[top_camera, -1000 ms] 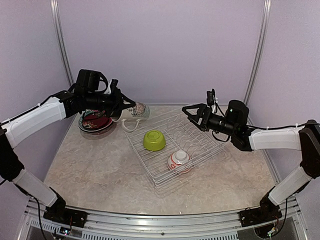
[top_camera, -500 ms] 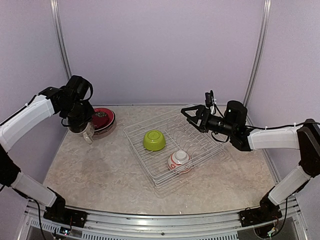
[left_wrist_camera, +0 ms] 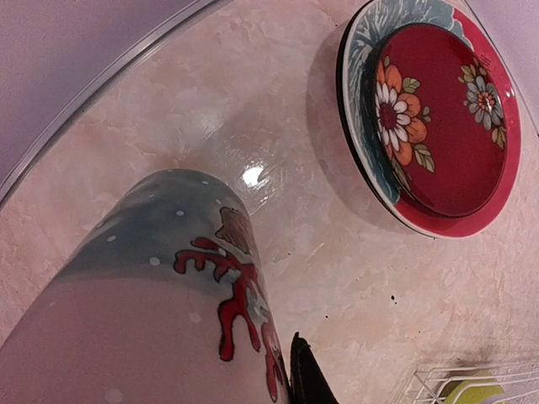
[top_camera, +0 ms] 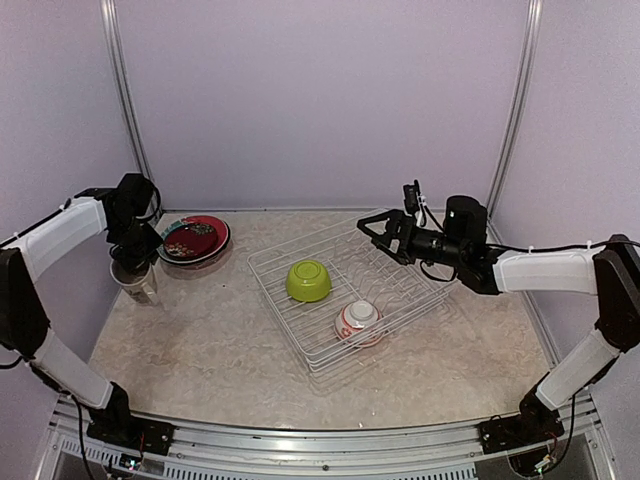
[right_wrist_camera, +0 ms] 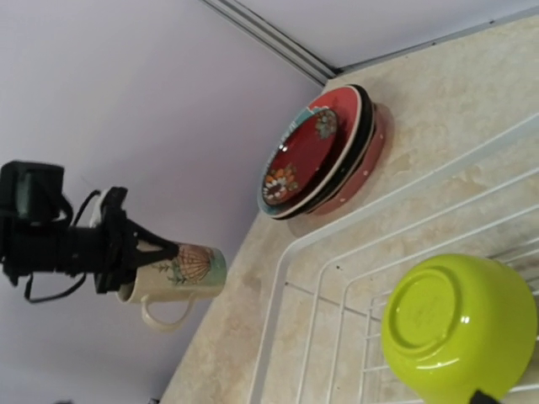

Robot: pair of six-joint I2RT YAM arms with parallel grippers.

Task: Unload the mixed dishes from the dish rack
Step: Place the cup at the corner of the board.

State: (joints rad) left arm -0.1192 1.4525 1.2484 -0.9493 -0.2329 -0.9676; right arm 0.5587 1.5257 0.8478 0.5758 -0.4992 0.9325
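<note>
My left gripper (top_camera: 133, 260) is shut on the rim of the cream patterned mug (top_camera: 136, 282) and holds it upright, low over the table's far left. The mug fills the lower left of the left wrist view (left_wrist_camera: 160, 295), with one dark finger (left_wrist_camera: 308, 380) against its side. The stack of plates (top_camera: 195, 238) with the red flowered one on top lies just right of the mug. The white wire dish rack (top_camera: 400, 300) holds the lime-green bowl (top_camera: 308, 280) and the white-and-red small bowl (top_camera: 358, 318), both upside down. My right gripper (top_camera: 378, 228) is open above the rack's far corner.
The left wall rail runs close behind the mug. The right wrist view shows the mug (right_wrist_camera: 177, 273), the plate stack (right_wrist_camera: 324, 151), the rack's wire rim (right_wrist_camera: 278, 295) and the lime-green bowl (right_wrist_camera: 459, 324).
My left arm has swung the mug from above the rack's far-left corner, over the plates, down to the table's left side. My right gripper has edged slightly left.
</note>
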